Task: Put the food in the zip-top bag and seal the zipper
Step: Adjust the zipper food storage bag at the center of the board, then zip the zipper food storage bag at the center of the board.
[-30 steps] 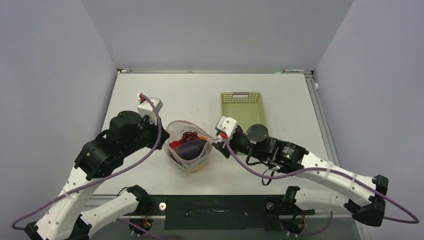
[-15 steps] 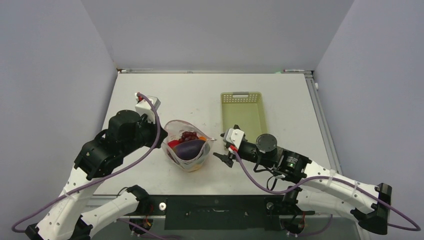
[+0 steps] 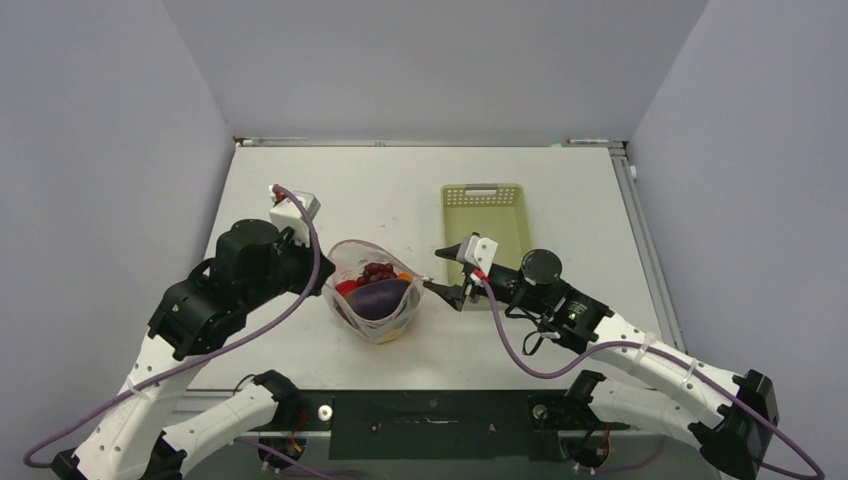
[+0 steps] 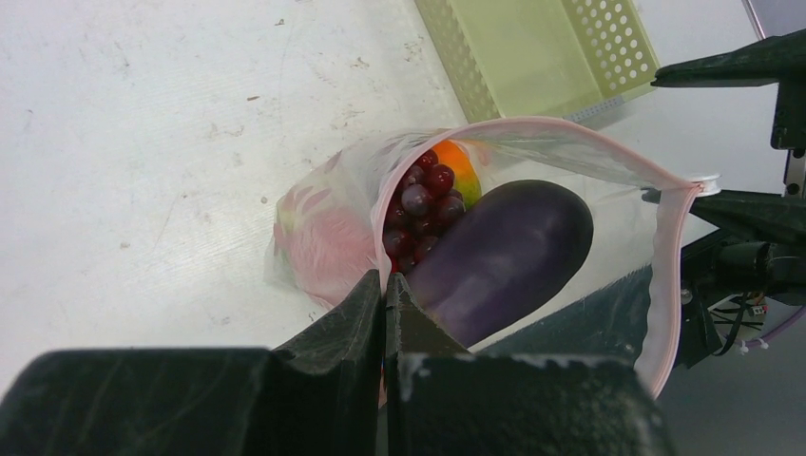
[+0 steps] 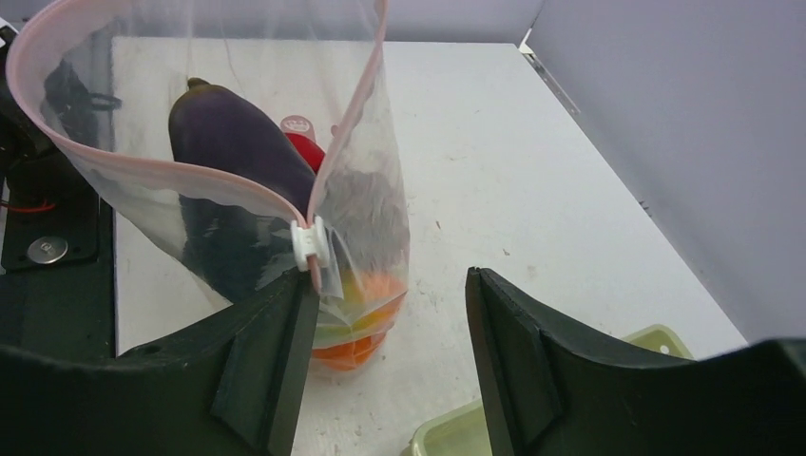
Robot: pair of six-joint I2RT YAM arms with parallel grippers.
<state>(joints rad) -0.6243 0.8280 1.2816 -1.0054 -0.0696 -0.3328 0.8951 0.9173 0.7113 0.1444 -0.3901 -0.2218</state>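
Within the last second the right gripper (image 5: 390, 281) left the right corner of the zip-top bag (image 4: 318, 228), dipped toward the near edge, and has now swung back up to that corner. Its fingers are spread wide, grasping nothing. The white slider (image 5: 309, 245) on the zipper (image 5: 181, 171) sits just beside one finger; whether they touch I cannot tell. The bag has hardly moved: it stands on the counter (image 3: 400, 190) near the middle, left of the pale green basket (image 3: 484, 215), with its mouth gaping. The eggplant (image 4: 504, 252), grapes (image 4: 418, 204) and an orange piece (image 4: 459, 166) are inside it, and I see no food lying loose on the counter. So filling looks done and only sealing remains, with the right arm apparently lining up again on the slider. That arm reaches low from the near right, forearm stretched out and fingers pointing left at the bag. The left arm is folded with its elbow high, and the left gripper (image 4: 385, 296) is clenched on the bag's left rim, holding that end steady.
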